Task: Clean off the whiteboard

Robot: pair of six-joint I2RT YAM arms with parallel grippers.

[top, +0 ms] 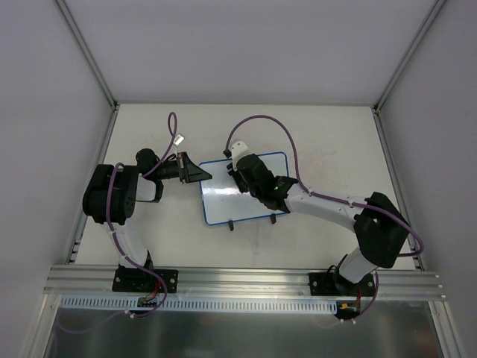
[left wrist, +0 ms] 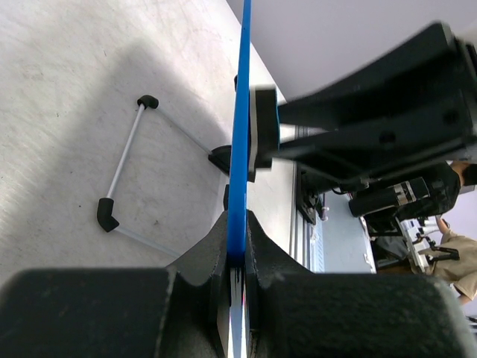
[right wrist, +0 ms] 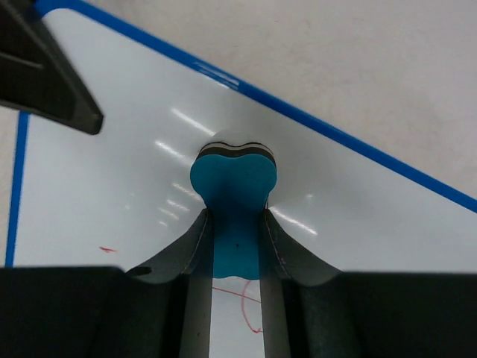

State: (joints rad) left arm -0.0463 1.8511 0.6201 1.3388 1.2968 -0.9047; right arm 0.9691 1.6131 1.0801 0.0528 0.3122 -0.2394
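Observation:
The whiteboard (top: 223, 203), white with a thin blue frame, lies mid-table. My left gripper (top: 203, 176) is shut on its left frame edge; in the left wrist view the blue edge (left wrist: 239, 149) runs up from between the jaws (left wrist: 237, 257). My right gripper (top: 242, 173) is shut on the blue eraser (right wrist: 234, 186), which presses on the board surface (right wrist: 134, 186) near the top edge. Red scribble marks (right wrist: 250, 306) show on the board just in front of the eraser, and a small red mark (right wrist: 108, 249) lies to the left.
The board's wire stand with black feet (left wrist: 123, 168) rests on the table in the left wrist view, and its feet (top: 232, 223) show at the board's near edge. A metal rail (top: 238, 280) runs along the near table edge. White walls enclose the back and sides.

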